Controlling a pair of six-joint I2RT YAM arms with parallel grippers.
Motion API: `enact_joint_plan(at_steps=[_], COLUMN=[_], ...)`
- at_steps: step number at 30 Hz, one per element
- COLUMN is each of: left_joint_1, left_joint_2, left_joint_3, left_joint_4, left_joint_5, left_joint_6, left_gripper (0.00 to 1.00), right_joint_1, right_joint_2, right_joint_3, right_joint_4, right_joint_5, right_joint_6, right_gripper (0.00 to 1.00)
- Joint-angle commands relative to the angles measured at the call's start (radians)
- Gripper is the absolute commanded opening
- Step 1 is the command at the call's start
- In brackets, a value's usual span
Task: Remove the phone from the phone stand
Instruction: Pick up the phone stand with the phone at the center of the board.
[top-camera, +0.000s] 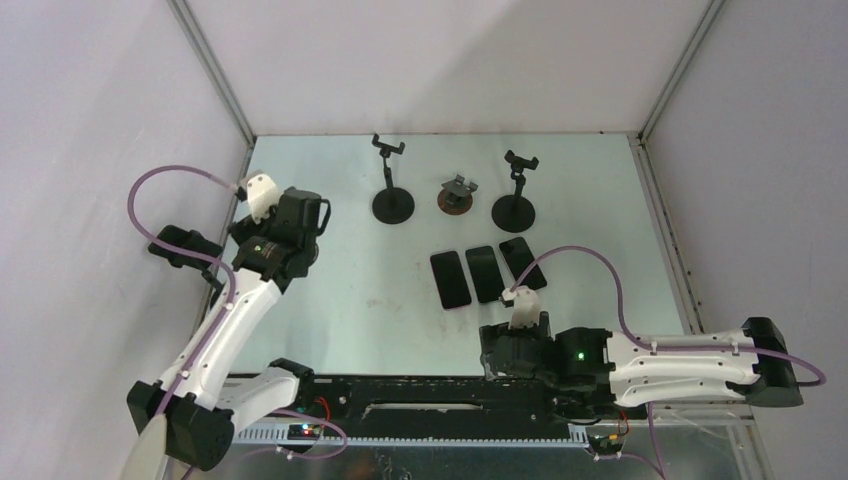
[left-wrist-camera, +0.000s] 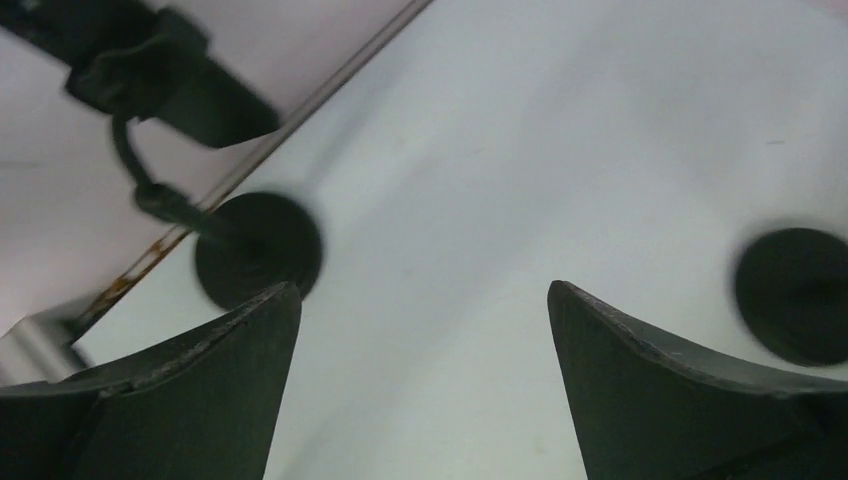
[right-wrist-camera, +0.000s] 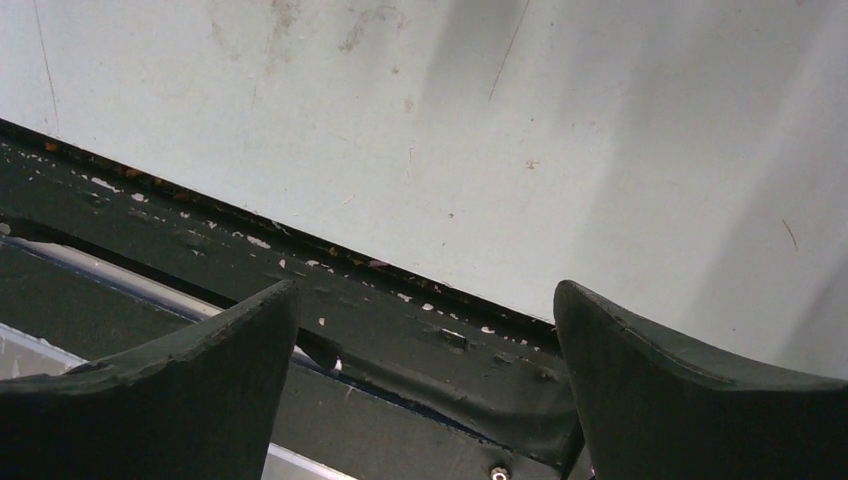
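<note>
Two grippers have their fingers spread wide and hold nothing. At the far left, the left gripper (left-wrist-camera: 424, 300) hovers over the table (top-camera: 350, 290), pointed toward the left wall. Along the back stand a black phone stand (top-camera: 392, 190), a low brown-based stand (top-camera: 457, 195) and a second black stand (top-camera: 515, 190). Three dark phones (top-camera: 483, 272) lie flat side by side in front of these, touching none. The right gripper (right-wrist-camera: 425, 300) hangs over the table's near edge, close to the phones.

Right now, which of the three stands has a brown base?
The middle stand: it is short with a brown base, while the left stand and the right stand are taller with black bases.
</note>
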Motion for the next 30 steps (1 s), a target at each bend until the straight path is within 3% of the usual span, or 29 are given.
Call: enact_joint_plan(at_steps=[1,3,8,13,21,30], left_joint_1=[0.08,0.187,0.35,0.528,0.685,0.769], left_joint_2=[-0.01,-0.023,-0.09,-0.139,-0.139,-0.063], left_joint_3=[-0.037,-0.07,-0.103,-0.147,-0.193,-0.15], left_joint_4=[-0.207,-0.187,-0.155,-0.066,0.068,0.151], left_joint_5=[-0.087,0.005,-0.022,0.071,0.206,0.281], left_joint_6=[-0.142,-0.132,-0.07,0.026,0.094,0.199], left_gripper=[1.0,1.0,1.0,0.99,0.92,0.83], right_joint_1=[-0.011,-0.018,-0.03,-0.051,-0.07,-0.07], right_joint_2=[0.02,0.026,0.033,0.054,0.089,0.11], right_joint_3=[0.001,0.001,0.001,0.001,0.001,0.001], right_joint_4=[0.049,0.057,0.057,0.087,0.163,0.184], right_joint_5=[-0.004,-0.021,-0.052,-0.102,-0.175,-0.191], right_joint_6=[-0.032,-0.048,-0.062,-0.095,-0.12,-0.109], right_gripper=[0.99,0.99,0.99,0.99,0.99,0.99])
